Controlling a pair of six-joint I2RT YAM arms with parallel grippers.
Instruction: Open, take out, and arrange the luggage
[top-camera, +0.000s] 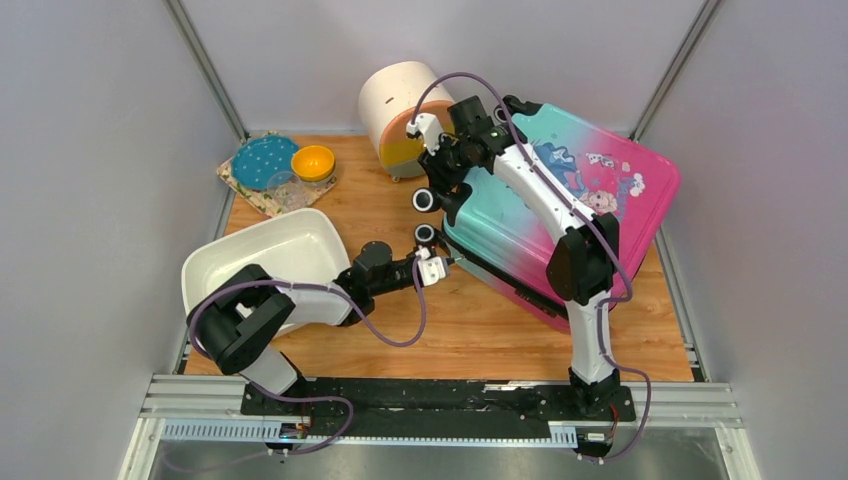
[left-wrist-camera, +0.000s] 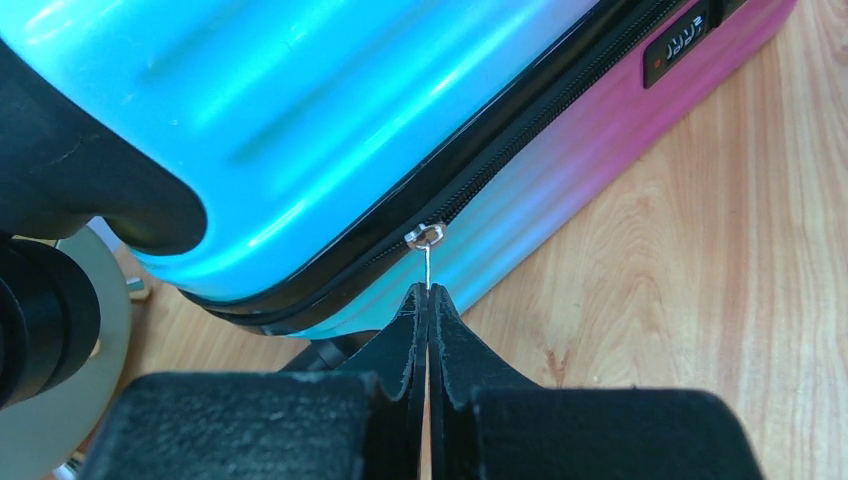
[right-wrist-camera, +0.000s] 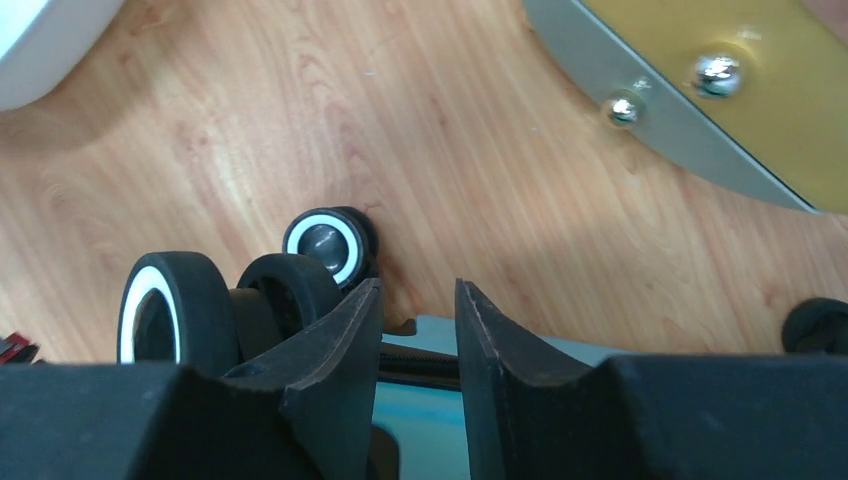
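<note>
The luggage (top-camera: 630, 215) lies flat at the right of the table, teal at its wheel end and pink at the far end. My left gripper (top-camera: 447, 262) sits at its near teal corner. The left wrist view shows this gripper (left-wrist-camera: 428, 292) shut on the thin metal zipper pull (left-wrist-camera: 425, 240), on the black zipper line of the teal shell (left-wrist-camera: 300, 100). My right gripper (top-camera: 445, 195) hangs over the wheel end. Its jaws (right-wrist-camera: 418, 290) stand apart above the teal edge (right-wrist-camera: 425, 430), and nothing is pinched between them. Black wheels (right-wrist-camera: 325, 245) lie just to its left.
A white basin (top-camera: 270, 260) stands behind the left arm. The round cream cabinet (top-camera: 400, 110) lies at the back, left of the luggage, with its underside (right-wrist-camera: 700, 90) close to the right gripper. A mat with a teal plate (top-camera: 265, 160) and a yellow bowl (top-camera: 313, 162) is at the back left.
</note>
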